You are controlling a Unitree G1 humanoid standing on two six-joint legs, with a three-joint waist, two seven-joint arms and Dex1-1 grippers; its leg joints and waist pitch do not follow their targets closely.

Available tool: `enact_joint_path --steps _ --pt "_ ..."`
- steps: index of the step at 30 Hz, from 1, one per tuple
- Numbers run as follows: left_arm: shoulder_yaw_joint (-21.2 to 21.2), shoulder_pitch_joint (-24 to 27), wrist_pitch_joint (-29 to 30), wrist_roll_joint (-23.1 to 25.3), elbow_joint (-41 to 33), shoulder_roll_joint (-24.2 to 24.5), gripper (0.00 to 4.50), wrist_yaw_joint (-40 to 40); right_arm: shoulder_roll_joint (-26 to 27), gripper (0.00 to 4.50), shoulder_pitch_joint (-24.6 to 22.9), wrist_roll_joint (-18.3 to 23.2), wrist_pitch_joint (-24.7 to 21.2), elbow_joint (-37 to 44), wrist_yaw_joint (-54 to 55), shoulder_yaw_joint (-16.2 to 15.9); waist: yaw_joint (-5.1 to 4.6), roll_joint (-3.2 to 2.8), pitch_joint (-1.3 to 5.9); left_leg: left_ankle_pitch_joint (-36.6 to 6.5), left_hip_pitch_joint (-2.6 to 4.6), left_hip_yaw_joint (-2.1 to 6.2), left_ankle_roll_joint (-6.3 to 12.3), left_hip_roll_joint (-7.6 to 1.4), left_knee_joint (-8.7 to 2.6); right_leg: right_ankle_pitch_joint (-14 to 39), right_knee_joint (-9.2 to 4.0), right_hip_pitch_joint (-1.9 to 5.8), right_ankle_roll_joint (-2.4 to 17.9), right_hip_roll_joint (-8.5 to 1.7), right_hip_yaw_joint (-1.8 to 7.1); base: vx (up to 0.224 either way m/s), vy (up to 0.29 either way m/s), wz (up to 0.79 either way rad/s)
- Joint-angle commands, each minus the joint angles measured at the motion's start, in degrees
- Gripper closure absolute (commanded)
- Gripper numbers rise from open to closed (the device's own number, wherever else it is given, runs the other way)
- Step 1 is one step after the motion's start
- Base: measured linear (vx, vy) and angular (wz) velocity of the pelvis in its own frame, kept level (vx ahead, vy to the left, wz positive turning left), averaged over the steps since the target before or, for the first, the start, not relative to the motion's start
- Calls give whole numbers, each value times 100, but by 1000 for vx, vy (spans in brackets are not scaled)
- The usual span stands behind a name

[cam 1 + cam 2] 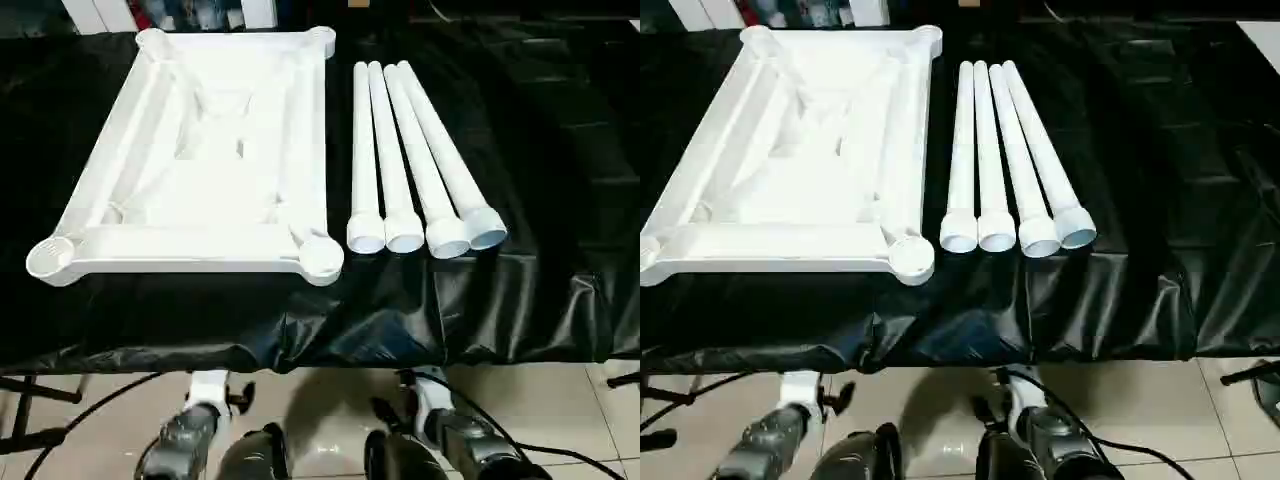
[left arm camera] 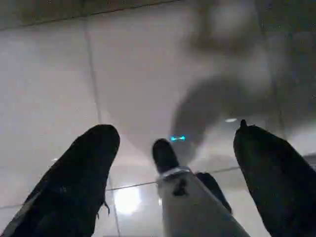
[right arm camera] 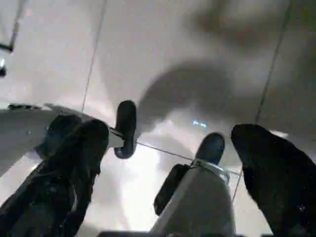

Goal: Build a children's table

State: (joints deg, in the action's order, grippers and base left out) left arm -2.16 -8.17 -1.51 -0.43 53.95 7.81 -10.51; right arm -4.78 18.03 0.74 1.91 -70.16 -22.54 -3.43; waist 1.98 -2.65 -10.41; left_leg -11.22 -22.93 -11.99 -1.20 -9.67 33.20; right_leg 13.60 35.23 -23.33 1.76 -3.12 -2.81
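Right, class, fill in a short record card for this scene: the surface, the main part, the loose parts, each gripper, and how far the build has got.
Surface: black plastic sheet over the table
Main part: white plastic rectangular tabletop, lying ribbed underside up, round corner sockets empty
Loose parts: four long white tapered tube legs, side by side to the tabletop's right, apart from it
Left gripper: open, above the tiled floor, holding nothing
Right gripper: open, above the floor, holding nothing
Progress: no leg fitted yet

Bright overhead glare on tiles (image 1: 330, 420), wrist views blurred.
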Motion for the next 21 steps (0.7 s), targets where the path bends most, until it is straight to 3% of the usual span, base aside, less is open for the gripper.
enact_joint_path --steps 1,4,5,6,7,15,21 --pt "-301 387 -150 211 -535 97 27 -405 -66 2 20 -354 313 -84 -290 -283 32 -28 339 -355 115 271 1113 -601 -350 -1343 -266 270 1860 -741 340 0 0 0" --pt "-450 740 -205 211 -1155 226 27 -725 -104 2 45 -488 581 -96 -399 -419 32 -52 289 -768 137 249 844 -607 -410 -572 -346 236 1869 -708 367 0 0 0" --pt "-426 874 -183 155 -1410 300 27 -797 -106 2 49 -513 686 -96 -410 -419 34 -49 300 -860 146 251 747 -608 -420 -428 -352 246 1871 -713 380 0 0 0" --pt "-395 927 -161 126 -1519 338 27 -802 -106 2 54 -526 706 -100 -400 -414 39 -82 298 -871 154 247 692 -608 -421 -439 -351 235 1879 -704 389 0 0 0" --pt "-353 986 -125 91 -1640 383 27 -803 -106 2 62 -545 720 -108 -393 -419 33 -63 302 -828 149 243 678 -584 -418 -502 -343 247 1882 -689 388 0 0 0" --pt "-54 1802 364 -69 -3088 556 27 -650 -95 2 108 -565 710 -244 -183 -347 15 -126 405 -408 128 238 872 -576 -340 -1081 -257 277 1951 -668 362 0 0 0" --pt "-22 2341 730 -49 -3804 602 27 -533 -29 2 124 -382 643 -306 48 -43 38 -138 360 -701 132 223 796 -568 -360 -578 -315 248 1911 -647 375 0 0 0"
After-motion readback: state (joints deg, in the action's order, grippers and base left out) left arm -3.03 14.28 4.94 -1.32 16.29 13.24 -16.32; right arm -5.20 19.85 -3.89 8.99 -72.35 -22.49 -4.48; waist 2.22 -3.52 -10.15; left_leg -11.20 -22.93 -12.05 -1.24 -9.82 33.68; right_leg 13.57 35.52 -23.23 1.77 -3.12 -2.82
